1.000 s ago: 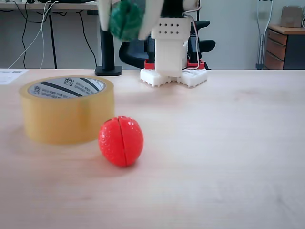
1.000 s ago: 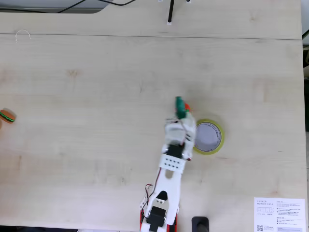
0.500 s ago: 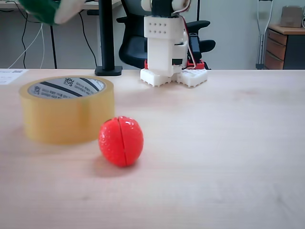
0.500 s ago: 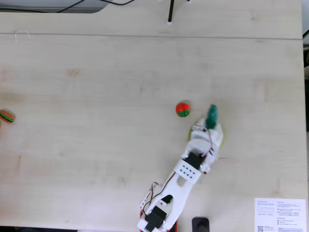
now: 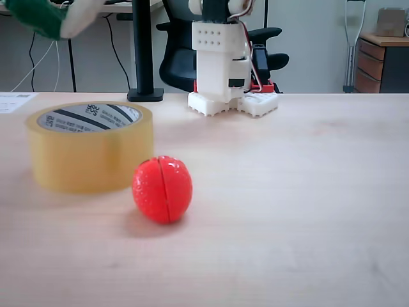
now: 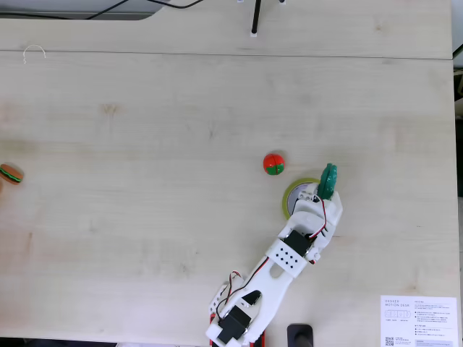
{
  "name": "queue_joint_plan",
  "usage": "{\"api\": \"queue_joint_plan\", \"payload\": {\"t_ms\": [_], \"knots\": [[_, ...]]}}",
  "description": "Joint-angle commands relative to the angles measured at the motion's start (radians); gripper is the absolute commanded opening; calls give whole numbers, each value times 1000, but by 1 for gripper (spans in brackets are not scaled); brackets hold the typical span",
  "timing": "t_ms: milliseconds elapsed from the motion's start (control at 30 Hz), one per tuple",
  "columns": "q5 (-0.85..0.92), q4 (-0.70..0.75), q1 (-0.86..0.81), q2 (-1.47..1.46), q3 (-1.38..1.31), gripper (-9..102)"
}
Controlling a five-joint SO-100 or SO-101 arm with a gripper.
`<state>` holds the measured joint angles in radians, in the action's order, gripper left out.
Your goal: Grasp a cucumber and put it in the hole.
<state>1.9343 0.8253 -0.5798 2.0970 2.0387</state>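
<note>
A dark green cucumber (image 5: pixel 32 16) hangs high at the top left of a fixed view, above the yellowish tape roll (image 5: pixel 89 160). My gripper (image 5: pixel 54 16) is shut on it. The hole (image 5: pixel 88 118) in the roll faces up, ringed by a white core with black print. From above, the cucumber (image 6: pixel 328 181) sticks out of my gripper (image 6: pixel 324 191) over the right side of the tape roll (image 6: pixel 291 196). The arm covers most of the roll and its opening there.
A red round toy (image 5: pixel 162 189) lies just in front of the roll, also seen from above as the red toy (image 6: pixel 273 163). A small burger toy (image 6: pixel 10 173) sits at the far left edge. A printed sheet (image 6: pixel 419 322) lies well to the right of the arm's base (image 6: pixel 235 329), seen from above.
The arm has swung right in the view from above, carrying the cucumber from over the red toy to over the tape roll's right side. The roll and red toy have not moved.
</note>
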Motion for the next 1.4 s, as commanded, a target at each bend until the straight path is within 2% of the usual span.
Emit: {"api": "queue_joint_plan", "payload": {"t_ms": [0, 100, 400, 767, 1000, 1367], "knots": [[-17, -81, -8, 2, -74, 41], [-17, -81, -8, 14, -74, 53], [-17, -92, -6, 26, -72, 64], [-17, -87, 0, 84, -60, 63], [-17, -43, 60, 173, -48, 63], [-103, -41, 186, 453, 181, 58]]}}
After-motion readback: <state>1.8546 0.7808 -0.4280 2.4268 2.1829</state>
